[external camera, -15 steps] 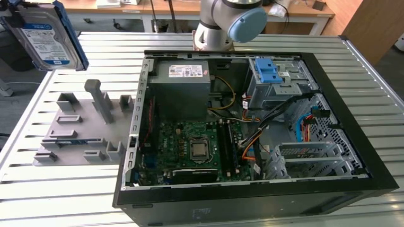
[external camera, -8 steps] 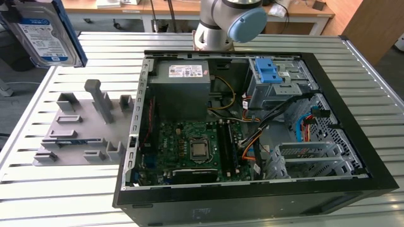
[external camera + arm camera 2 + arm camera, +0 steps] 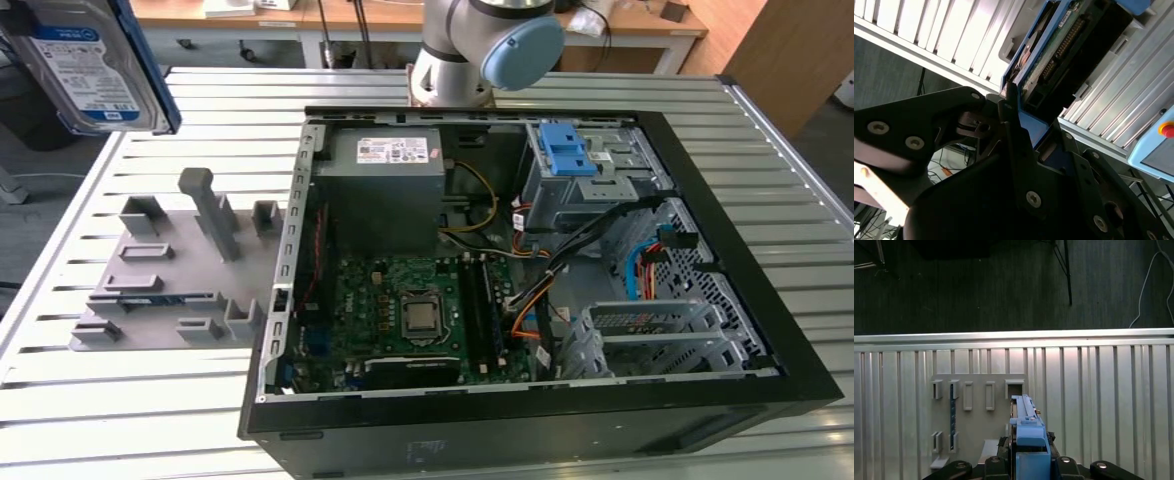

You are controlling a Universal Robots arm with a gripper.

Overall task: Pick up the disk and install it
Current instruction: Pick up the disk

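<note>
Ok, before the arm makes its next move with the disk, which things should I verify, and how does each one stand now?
1. Hold of the gripper on the disk: ok, shut on it.
2. The disk free of the grey holder fixture: ok, lifted clear of it.
3. The disk straight in the grip: ok, upright in the first wrist view.
4. The drive cage with blue latches ready to receive: cannot tell.
5. The black cable bundle away from the cage: not ok, it runs close beside it.

I believe I am working in a robotics lab: a slatted aluminium table [image 3: 120, 420], an open computer case [image 3: 534, 435] on it, the robot arm [image 3: 467, 50], wooden workbenches [image 3: 360, 18] far behind.
</note>
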